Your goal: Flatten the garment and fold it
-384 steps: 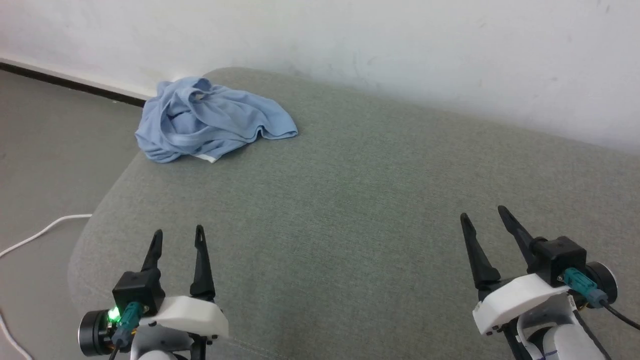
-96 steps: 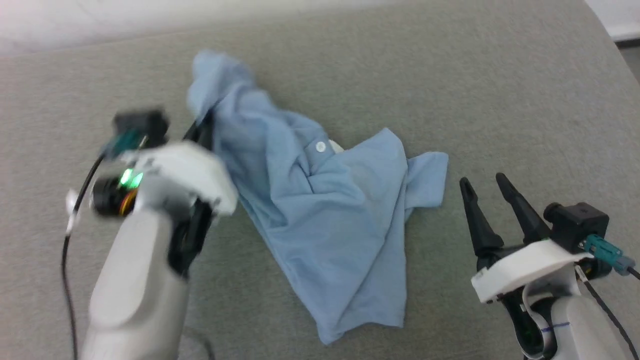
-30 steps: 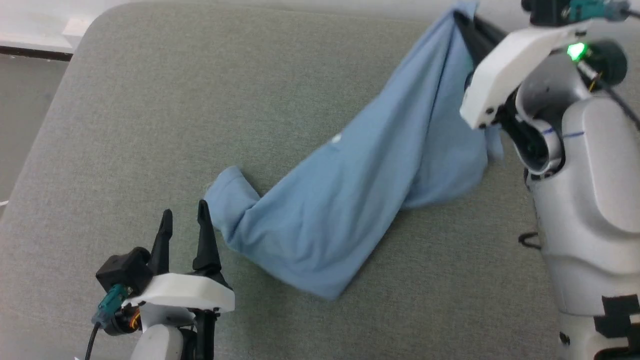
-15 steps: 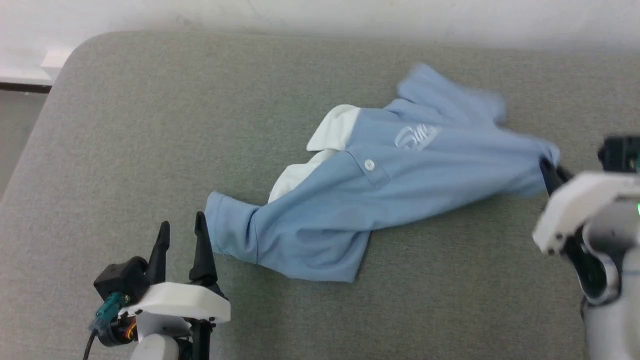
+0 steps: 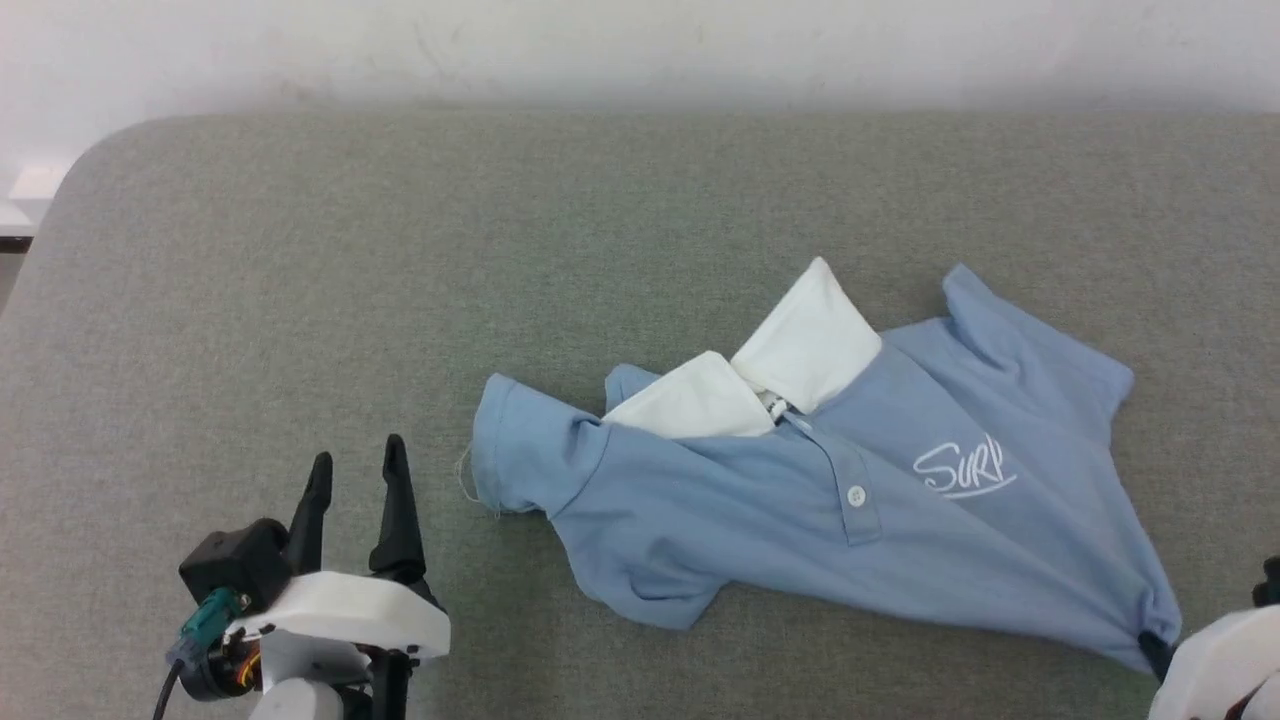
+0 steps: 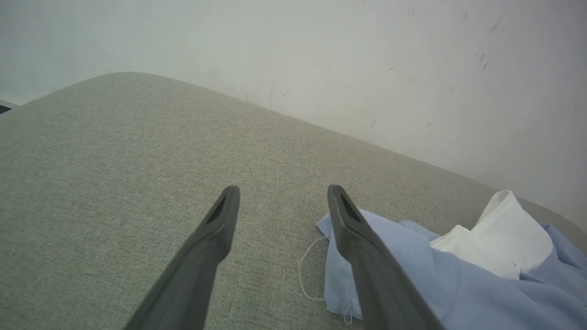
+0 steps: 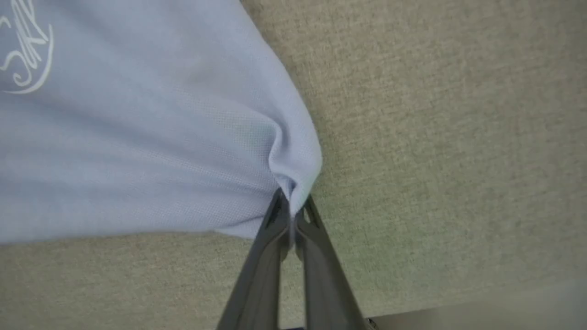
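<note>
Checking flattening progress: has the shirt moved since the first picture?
Yes. The garment, then bunched at the rounded far-left corner of the cushion, now lies spread well right of that corner, one edge pinched in the right gripper.

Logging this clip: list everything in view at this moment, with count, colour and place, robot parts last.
garment: one, light blue and white, lying front up on the cushion, right of centre
loose thread: one, white, at the hem of the sleeve nearest the left gripper
cushion: one, grey-green, under everything
wall: one, white, behind the cushion
left gripper: one, dark fingers open, near left, holding nothing
right gripper: one, dark fingers shut on a corner of the garment, near right
</note>
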Controlling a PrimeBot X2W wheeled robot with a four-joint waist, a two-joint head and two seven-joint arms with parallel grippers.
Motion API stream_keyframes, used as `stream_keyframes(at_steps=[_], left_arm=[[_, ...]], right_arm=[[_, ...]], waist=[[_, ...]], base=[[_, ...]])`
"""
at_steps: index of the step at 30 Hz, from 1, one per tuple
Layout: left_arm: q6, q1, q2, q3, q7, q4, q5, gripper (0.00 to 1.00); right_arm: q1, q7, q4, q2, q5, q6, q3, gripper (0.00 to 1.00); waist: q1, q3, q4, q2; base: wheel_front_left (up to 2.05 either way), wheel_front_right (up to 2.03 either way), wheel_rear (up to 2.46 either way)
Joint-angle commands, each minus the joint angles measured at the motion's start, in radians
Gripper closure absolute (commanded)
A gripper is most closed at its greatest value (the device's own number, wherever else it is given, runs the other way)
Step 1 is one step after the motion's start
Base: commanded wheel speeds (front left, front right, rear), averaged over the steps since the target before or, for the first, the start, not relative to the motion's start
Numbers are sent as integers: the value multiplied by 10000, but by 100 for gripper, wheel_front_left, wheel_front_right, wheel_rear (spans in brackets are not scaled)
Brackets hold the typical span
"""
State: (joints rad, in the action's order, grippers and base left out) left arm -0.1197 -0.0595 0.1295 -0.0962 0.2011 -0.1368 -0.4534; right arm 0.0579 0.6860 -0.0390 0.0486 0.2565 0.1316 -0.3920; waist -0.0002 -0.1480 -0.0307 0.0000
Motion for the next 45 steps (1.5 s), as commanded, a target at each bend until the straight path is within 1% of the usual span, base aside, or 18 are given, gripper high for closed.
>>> stream_keyframes(at_steps=[1, 3, 4, 5, 6, 8, 13, 17, 25, 28, 30, 31, 33, 34, 35, 37, 41, 45], left_arm=[[-44, 135, 89, -19, -77, 107, -20, 0], [-42, 142, 112, -47, -128, 147, -28, 0], [-41, 132, 115, -67, -163, 165, -36, 0], [-37, 109, 114, -96, -215, 174, -45, 0], [-26, 80, 110, -138, -289, 176, -58, 0], [-11, 45, 103, -199, -389, 171, -69, 0], [35, -299, 67, -630, -1149, 27, -51, 0], [-232, -761, 140, -968, -2168, -395, 172, 0], [-552, -1352, 346, -1737, -5424, -1119, 181, 0], [-347, -1384, 308, -1874, -6028, -917, -101, 0], [-236, -1430, 335, -1906, -6037, -727, -154, 0], [-192, -1465, 357, -1921, -5971, -659, -140, 9], [-110, -1525, 385, -1961, -5851, -617, -113, 36], [-59, -1556, 396, -1990, -5819, -634, -110, 53], [-9, -1592, 404, -2016, -5783, -660, -110, 61], [131, -1685, 397, -2059, -5618, -685, -125, 100], [294, -1850, 334, -1983, -4985, -683, -159, 100], [129, -1852, 403, -1522, -3990, -554, -144, 100]], right_arm=[[253, 108, 53, 16, 82, -9, 108, 100], [440, 123, 7, 16, 149, -9, 317, 100], [502, 28, 11, 16, 126, -9, 445, 88], [543, -156, 49, 16, 96, -9, 598, 24], [565, -374, 76, 16, 112, -9, 737, 0], [556, -667, 125, 16, 180, -9, 862, 0], [358, -2528, 487, 16, 19, -9, 1458, 0], [171, -3472, 588, 16, -267, -9, 1954, 0], [-87, -3841, 482, 16, -68, -9, 2488, 0], [-127, -3875, 427, 16, 57, -9, 2573, 0], [-149, -3894, 403, 16, 47, -9, 2601, 0], [-158, -3895, 396, 16, 47, -9, 2614, 0], [-195, -3892, 372, 16, 37, -9, 2650, 0], [-216, -3885, 366, 16, 44, -9, 2683, 0], [-236, -3880, 366, 16, 63, -9, 2707, 0], [-273, -3884, 351, 16, 90, -9, 2723, 0], [-307, -3888, 308, 16, 90, -9, 2725, 0], [-290, -3875, 299, 16, 90, -9, 2674, 0]], waist=[[2, 39, 73, 0], [2, 58, 96, 0], [2, 61, 103, 0], [2, 67, 109, 0], [2, 75, 121, 0], [2, 77, 137, 0], [2, 62, 243, 0], [2, 37, 315, 0], [2, -64, 449, 0], [2, -121, 451, 0], [2, -158, 434, 0], [2, -174, 421, 0], [2, -206, 388, 0], [2, -216, 373, 0], [2, -225, 359, 0], [2, -249, 326, 0], [2, -257, 241, 0], [2, -202, 126, 0]], base=[[0, 0, 0], [0, 0, 0], [0, 0, 0], [0, 0, 0], [0, 0, 0], [0, 0, 0], [0, 0, 0], [0, 0, 0], [0, 0, 0], [0, 0, 0], [0, 0, 0], [0, 0, 0], [0, 0, 0], [0, 0, 0], [0, 0, 0], [0, 0, 0], [0, 0, 0], [0, 0, 0]])
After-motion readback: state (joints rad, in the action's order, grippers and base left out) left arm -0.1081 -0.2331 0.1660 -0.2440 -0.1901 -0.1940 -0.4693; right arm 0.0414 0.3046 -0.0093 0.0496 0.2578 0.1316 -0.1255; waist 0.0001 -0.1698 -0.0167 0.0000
